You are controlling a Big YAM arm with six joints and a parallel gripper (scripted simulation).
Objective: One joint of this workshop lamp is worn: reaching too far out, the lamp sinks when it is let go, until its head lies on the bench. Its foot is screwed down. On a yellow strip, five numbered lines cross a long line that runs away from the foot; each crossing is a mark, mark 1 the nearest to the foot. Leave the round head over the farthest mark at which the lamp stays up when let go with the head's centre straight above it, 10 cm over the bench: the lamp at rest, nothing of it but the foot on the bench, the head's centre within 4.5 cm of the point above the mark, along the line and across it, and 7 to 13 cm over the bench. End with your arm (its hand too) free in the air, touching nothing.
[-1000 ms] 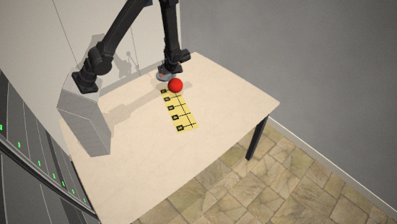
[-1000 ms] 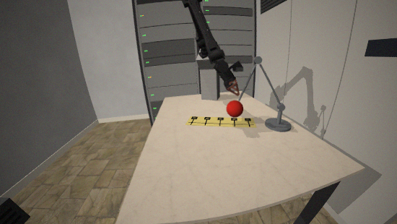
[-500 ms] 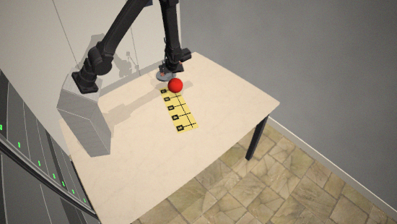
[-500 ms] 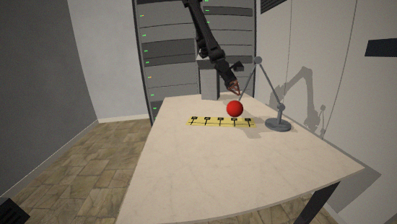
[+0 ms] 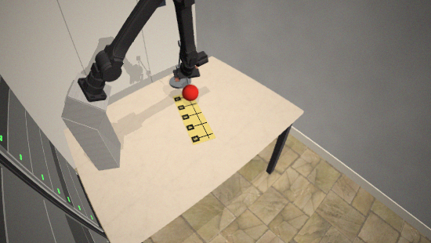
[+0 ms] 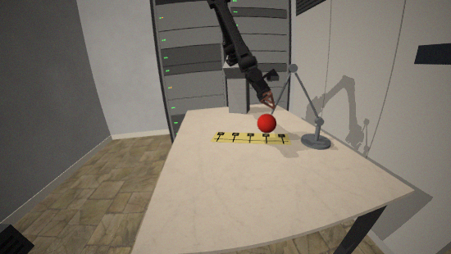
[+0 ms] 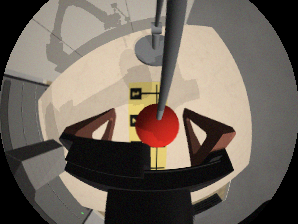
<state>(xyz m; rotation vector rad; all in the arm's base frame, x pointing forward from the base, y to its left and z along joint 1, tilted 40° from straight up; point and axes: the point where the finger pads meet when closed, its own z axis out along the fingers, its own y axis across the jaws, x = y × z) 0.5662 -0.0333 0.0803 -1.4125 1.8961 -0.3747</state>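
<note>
The lamp's red round head hangs above the bench over the foot end of the yellow strip, near marks 1 and 2; I cannot tell which. In the exterior view the head is clear of the strip, and thin grey rods run from it over a high elbow down to the round foot. My gripper is open and empty just above the head, beside the rod. In the wrist view the open fingers straddle the head, with the foot beyond.
The grey pedestal carrying my arm stands at the bench's left. A server rack stands behind the bench. A wall runs close behind the lamp's foot. The bench edge lies right of the strip.
</note>
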